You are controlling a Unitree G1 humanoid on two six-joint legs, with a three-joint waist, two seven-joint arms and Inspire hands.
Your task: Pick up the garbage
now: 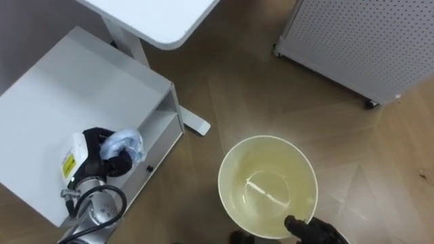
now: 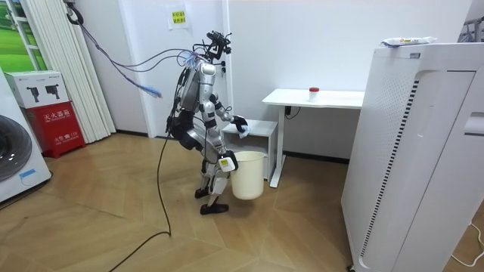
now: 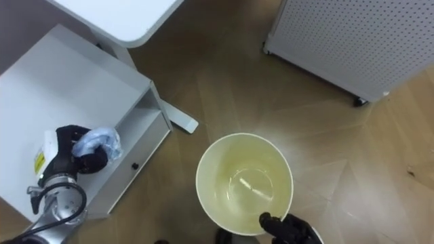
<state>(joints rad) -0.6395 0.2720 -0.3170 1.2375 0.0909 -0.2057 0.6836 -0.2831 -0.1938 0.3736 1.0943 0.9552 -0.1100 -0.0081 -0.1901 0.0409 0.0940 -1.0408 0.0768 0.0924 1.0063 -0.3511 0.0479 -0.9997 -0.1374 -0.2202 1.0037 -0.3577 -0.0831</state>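
A crumpled pale-blue plastic wrapper [image 1: 124, 144] [image 3: 95, 142] is the garbage. My left hand [image 1: 100, 154] [image 3: 68, 153] is shut on it, above the front part of a low white cabinet [image 1: 61, 102]. A cream round bin [image 1: 234, 159] [image 3: 210, 166] hangs open-topped over the wooden floor to the right, with nothing inside it. My right hand [image 1: 309, 230] [image 3: 285, 229] grips its near rim, fingers curled over the edge. In the room view I stand upright beside the cabinet with the bin [image 2: 248, 175] at knee height and the wrapper [image 2: 240, 127] in front of my chest.
A white desk [image 1: 156, 17] stands over the cabinet, its foot [image 1: 195, 123] reaching onto the floor near the bin. A white perforated panel on wheels [image 1: 359, 41] stands at the upper right. Wooden floor lies between them. A small red-topped object [image 2: 313, 91] sits on the desk.
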